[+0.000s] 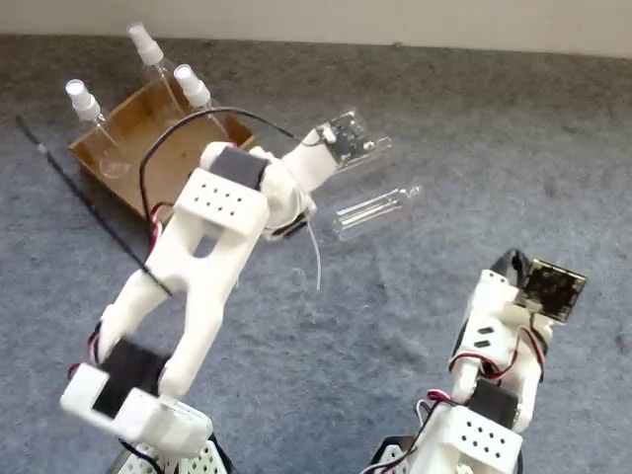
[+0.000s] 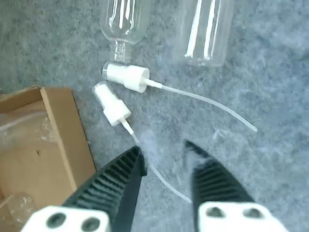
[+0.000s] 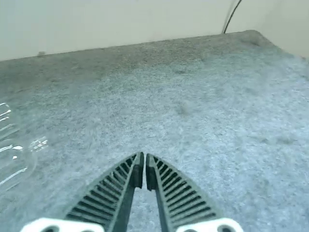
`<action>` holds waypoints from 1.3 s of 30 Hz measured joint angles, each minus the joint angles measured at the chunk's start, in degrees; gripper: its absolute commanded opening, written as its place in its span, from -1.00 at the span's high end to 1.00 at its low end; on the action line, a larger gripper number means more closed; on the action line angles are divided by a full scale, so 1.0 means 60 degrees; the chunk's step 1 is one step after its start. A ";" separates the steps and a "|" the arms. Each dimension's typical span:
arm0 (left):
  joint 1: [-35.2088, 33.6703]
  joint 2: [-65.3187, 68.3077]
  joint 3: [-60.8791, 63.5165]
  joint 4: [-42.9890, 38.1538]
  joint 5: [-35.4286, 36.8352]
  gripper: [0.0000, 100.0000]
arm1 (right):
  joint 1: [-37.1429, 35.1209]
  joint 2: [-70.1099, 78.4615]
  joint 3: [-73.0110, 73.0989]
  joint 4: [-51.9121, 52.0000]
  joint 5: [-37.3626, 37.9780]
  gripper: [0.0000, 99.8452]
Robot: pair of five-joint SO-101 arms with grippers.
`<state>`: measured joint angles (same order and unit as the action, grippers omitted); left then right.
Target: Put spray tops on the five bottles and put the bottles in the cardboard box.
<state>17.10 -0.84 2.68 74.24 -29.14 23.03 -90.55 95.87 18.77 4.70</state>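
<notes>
My left gripper [image 2: 164,151] is nearest, its black ribbed fingers parted about a quarter of the way with nothing between them but the thin dip tube of one spray top [image 2: 112,105], which lies across the grey felt [image 1: 444,128] below. I judge I am not lined up to pick that top up.

The second spray top [image 2: 126,76] lies just at the neck of an uncapped bottle [image 2: 125,19], with another open bottle [image 2: 205,29] beside it — two left to cap. The cardboard box [image 1: 109,148] sits just beside this cluster, so each carry is short, and three capped bottles [image 1: 193,89] already stand in it.

My right gripper [image 3: 144,162] is closed to a sliver and empty, low over bare felt, well apart from the work. The felt is soft and nubbly, and a pale wall [image 3: 120,19] runs behind it.
</notes>
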 measured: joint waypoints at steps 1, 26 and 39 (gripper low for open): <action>0.0000 0.0264 -0.0234 0.0000 0.0000 0.53 | 0.0190 0.0000 0.0000 0.0000 0.0000 0.98; 0.1275 0.7883 -0.8088 -0.0308 0.0000 0.22 | 0.0762 0.0000 0.0000 0.0278 0.0000 0.98; 0.1333 1.1004 -1.1692 0.0513 0.0000 0.41 | 0.0762 0.0000 0.0000 0.0278 0.0000 0.98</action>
<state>25.10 65.19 -67.47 77.32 -29.14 27.60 -90.55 95.87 20.44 4.70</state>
